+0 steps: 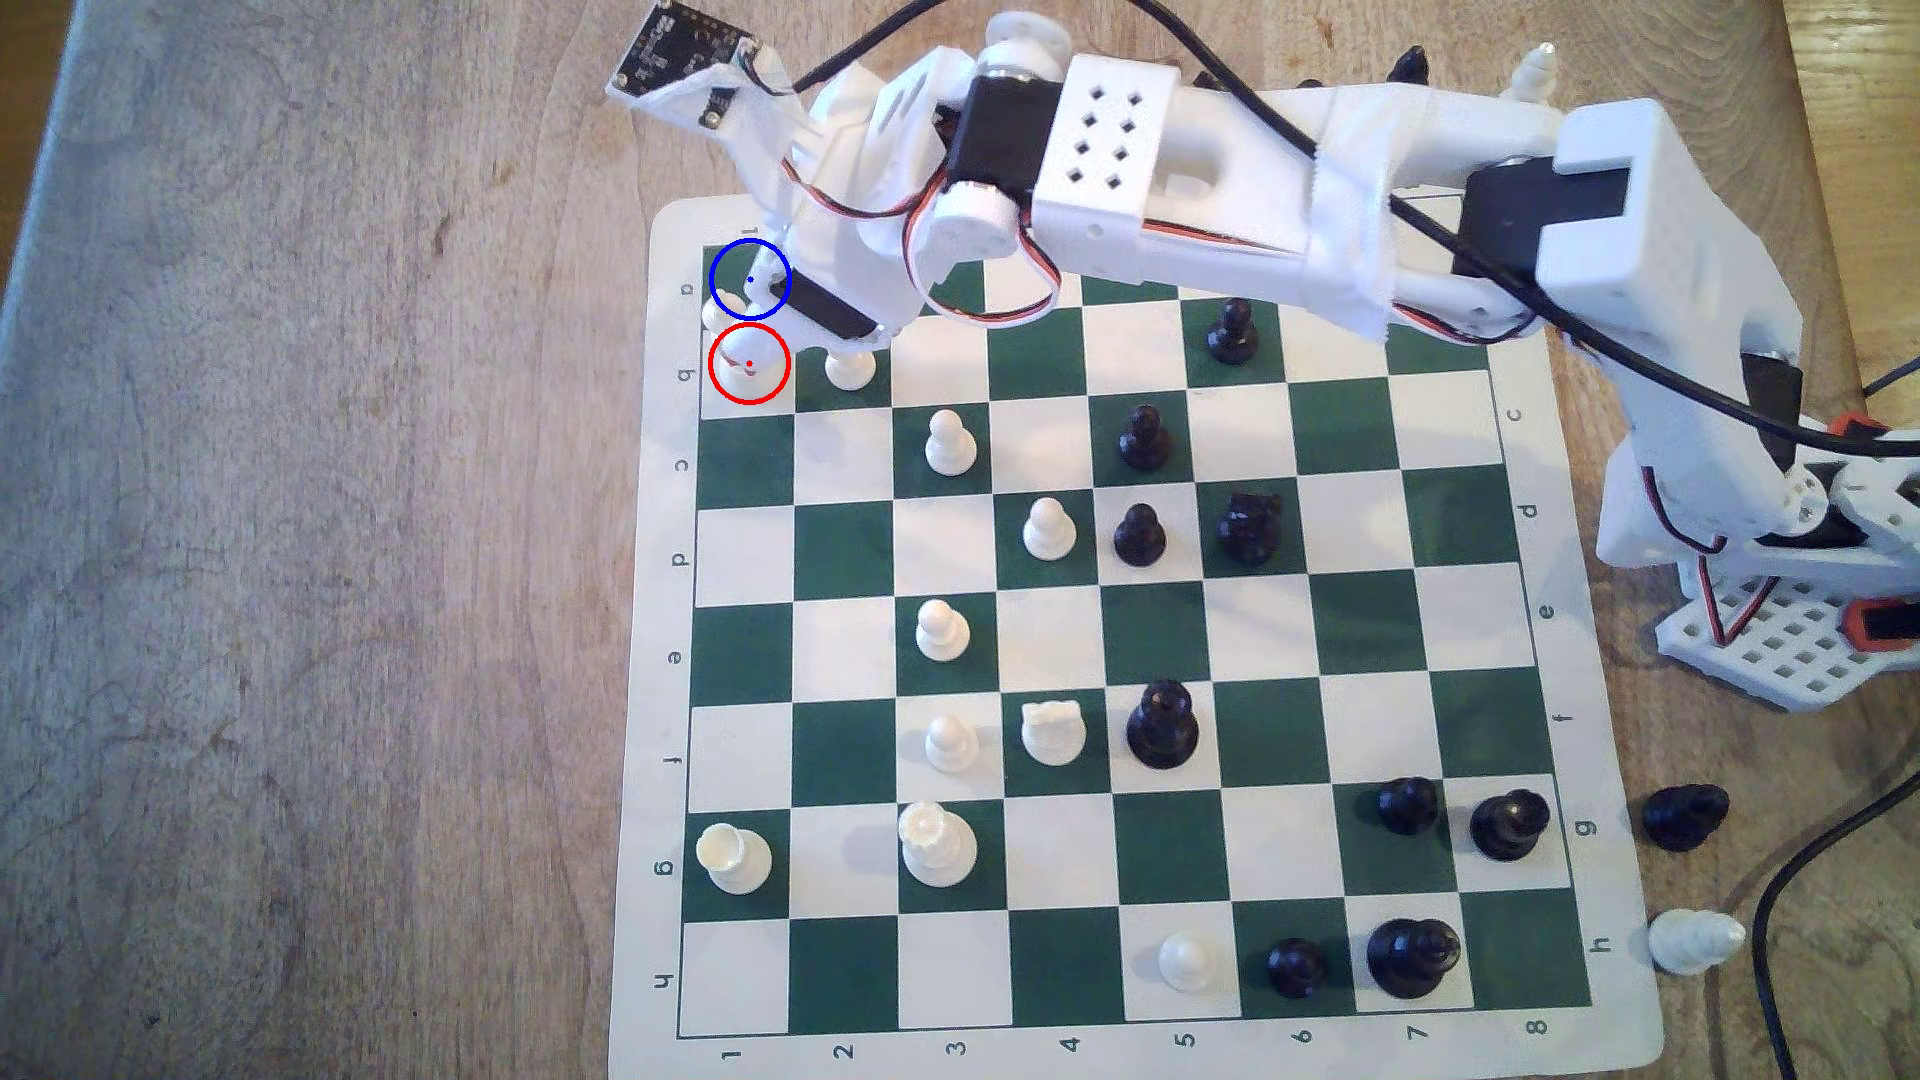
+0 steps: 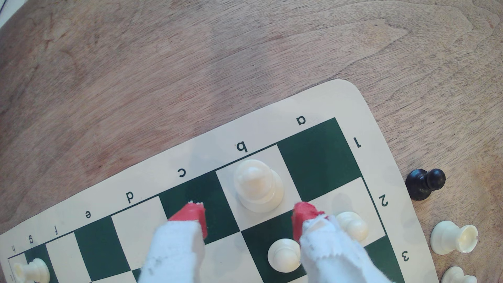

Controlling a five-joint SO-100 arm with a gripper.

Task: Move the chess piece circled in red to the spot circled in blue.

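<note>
White bishop (image 2: 255,185) upright on b1, red-ringed in ext view (image 1: 750,358). Gripper (image 2: 249,217) above it, red-tipped fingers (image 2: 192,217) spread wide, holding nothing, piece btwn tips. Blue-ringed a1 (image 1: 732,268) partly under arm in ext view; wrist view shows a1 (image 2: 317,160) bare, plus black pawn (image 2: 424,183) lying off chessboard (image 2: 313,103).

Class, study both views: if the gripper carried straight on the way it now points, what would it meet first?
Probably the chess piece on b1: the open gripper points at it, red fingers short of its base on either side. How high they sit is unclear.
</note>
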